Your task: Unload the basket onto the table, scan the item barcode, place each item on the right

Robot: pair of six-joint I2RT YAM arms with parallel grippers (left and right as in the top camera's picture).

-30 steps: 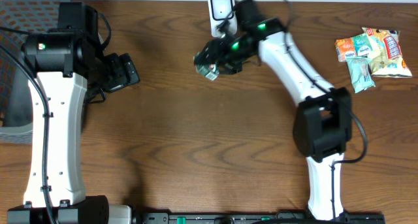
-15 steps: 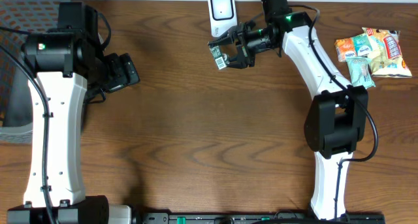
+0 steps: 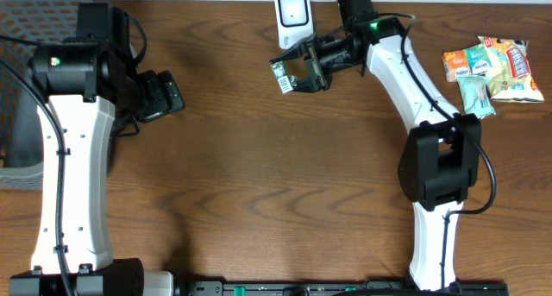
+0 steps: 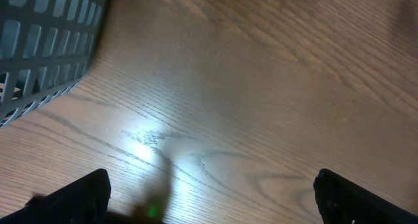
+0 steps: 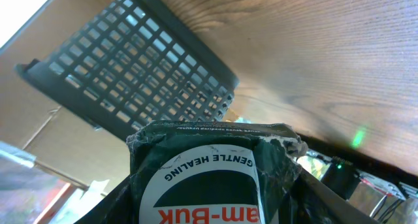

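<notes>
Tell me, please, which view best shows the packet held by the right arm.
The right wrist view: the dark green packet fills the lower frame, its print legible. Overhead shows it small at the right gripper, near the white scanner. The left wrist view shows only table and basket.

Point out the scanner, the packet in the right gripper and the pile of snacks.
scanner point(image 3: 293, 9), overhead view, middle of its white face.
packet point(image 5: 209, 136), right wrist view, dark upper part of its front, above the white label.
pile of snacks point(image 3: 490, 65), overhead view, middle of the heap.
</notes>
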